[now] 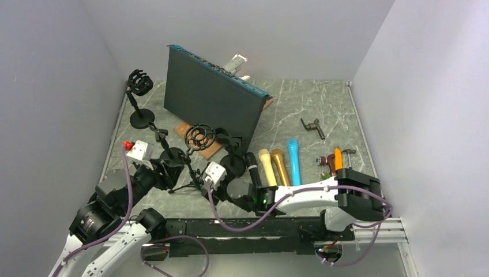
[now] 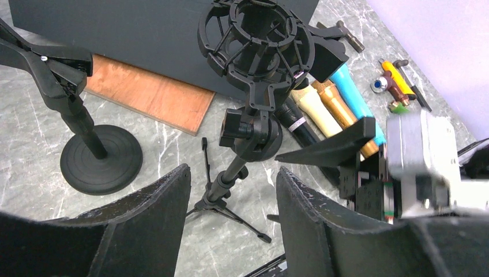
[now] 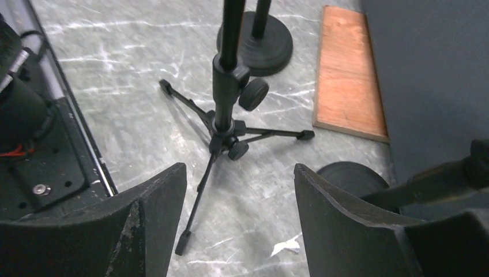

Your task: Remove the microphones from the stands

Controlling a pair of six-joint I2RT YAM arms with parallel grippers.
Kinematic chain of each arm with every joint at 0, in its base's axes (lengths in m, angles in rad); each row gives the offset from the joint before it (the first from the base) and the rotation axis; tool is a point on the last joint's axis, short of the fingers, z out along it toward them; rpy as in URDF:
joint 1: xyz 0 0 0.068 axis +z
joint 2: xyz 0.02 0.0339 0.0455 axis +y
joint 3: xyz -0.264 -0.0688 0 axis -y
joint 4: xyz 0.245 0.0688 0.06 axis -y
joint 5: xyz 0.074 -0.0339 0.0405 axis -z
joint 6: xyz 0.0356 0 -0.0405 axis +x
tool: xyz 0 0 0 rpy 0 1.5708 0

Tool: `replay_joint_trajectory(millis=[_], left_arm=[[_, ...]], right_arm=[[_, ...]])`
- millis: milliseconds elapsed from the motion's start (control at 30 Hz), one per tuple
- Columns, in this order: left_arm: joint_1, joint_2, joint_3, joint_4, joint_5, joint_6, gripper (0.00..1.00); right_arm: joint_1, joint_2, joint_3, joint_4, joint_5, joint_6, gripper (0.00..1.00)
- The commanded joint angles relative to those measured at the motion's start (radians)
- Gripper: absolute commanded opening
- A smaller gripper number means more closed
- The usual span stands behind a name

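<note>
Both claws are partly open and hold nothing. The right claw (image 3: 239, 167) hangs low over the table (image 1: 323, 104), with the foot of the tripod stand (image 3: 228, 115) just ahead of its fingers. The left claw (image 2: 232, 173) looks along the same stand toward the ring cradle (image 2: 254, 46) on its top. This cradle seems empty to me (I can see between its bands and find no body inside).

I find microphones only on the table. The black microphone (image 1: 252, 168) lies just to the right of the stands, and beside it in one row are the cream microphone (image 1: 267, 167), the gold microphone (image 1: 281, 166) and the blue microphone (image 1: 294, 161). All four have the long axis running from the near edge to the far edge. Whether the black one touches a clip, I cannot tell.

From the right claw the row lies behind, close beside its own wrist. I judge the right arm to be nearer, but it must first turn back. The left claw would have to reach past the cradle.
</note>
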Motion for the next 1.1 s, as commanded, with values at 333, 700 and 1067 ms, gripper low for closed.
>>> replay_joint_trajectory(millis=[333,700,1067], left_arm=[[-0.001,-0.017,0.008,0.031,-0.01,0.003,0.59],[-0.001,-0.031,0.009,0.021,-0.019,0.008,0.59],[-0.001,-0.077,-0.016,0.016,-0.018,-0.003,0.6]], right_arm=[[-0.198,-0.057,0.05,0.04,-0.531,-0.104,0.72],[-0.213,0.052,0.132,0.066,-0.649,-0.236,0.69],[-0.229,0.122,0.241,-0.105,-0.687,-0.36,0.67]])
